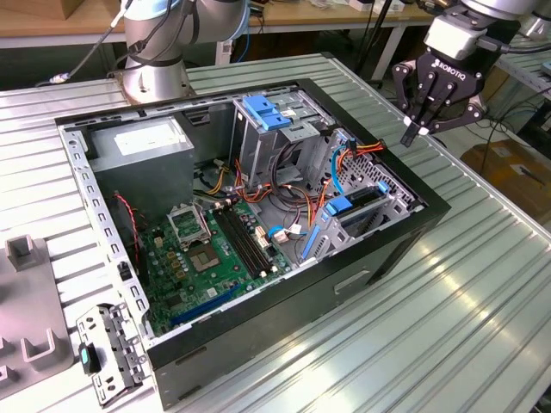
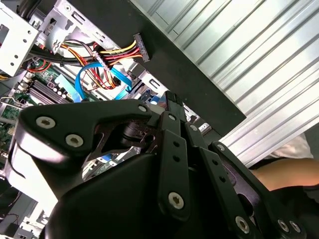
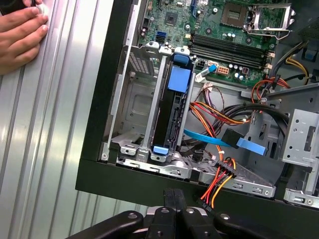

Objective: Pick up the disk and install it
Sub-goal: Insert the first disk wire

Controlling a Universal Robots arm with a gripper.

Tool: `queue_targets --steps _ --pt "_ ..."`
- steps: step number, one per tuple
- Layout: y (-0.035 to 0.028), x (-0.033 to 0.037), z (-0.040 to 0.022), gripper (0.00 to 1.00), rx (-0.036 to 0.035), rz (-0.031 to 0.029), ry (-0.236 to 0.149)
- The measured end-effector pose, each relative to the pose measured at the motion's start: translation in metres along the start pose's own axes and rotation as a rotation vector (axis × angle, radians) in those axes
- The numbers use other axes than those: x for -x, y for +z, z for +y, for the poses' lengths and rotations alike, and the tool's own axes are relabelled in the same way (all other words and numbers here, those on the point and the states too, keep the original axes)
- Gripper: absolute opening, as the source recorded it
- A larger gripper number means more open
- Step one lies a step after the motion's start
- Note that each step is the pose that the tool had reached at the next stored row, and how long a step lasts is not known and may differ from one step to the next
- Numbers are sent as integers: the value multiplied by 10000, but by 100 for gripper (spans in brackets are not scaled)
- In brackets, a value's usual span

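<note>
In the exterior view your gripper (image 1: 414, 131) hangs clenched and empty over the computer case's (image 1: 387, 258) rim. In the first wrist view the disk (image 3: 168, 117) stands on edge in its bay (image 3: 127, 99), apparently seated, needing no grip.

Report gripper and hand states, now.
Gripper: shut, holding nothing.
Person's hand: resting on the table; whether it holds anything cannot be told.

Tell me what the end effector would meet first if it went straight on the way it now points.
Probably the computer case's black side wall, beside the orange-and-yellow power cable; the end effector hangs above that rim. Depth is unclear, so it could land just inside.
</note>
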State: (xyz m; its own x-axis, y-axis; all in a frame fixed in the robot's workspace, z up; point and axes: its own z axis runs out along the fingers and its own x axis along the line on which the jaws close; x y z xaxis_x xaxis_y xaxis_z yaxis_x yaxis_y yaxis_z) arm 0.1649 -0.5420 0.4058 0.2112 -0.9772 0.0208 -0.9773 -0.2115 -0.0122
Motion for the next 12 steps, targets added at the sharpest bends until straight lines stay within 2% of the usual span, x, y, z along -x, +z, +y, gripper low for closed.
queue_targets --steps 9,10,12 --pt "0 0 -1 11 0 -1 -39" --pt "0 0 -1 11 -2 -1 -116" --pt "1 0 -1 11 -12 -8 -594"
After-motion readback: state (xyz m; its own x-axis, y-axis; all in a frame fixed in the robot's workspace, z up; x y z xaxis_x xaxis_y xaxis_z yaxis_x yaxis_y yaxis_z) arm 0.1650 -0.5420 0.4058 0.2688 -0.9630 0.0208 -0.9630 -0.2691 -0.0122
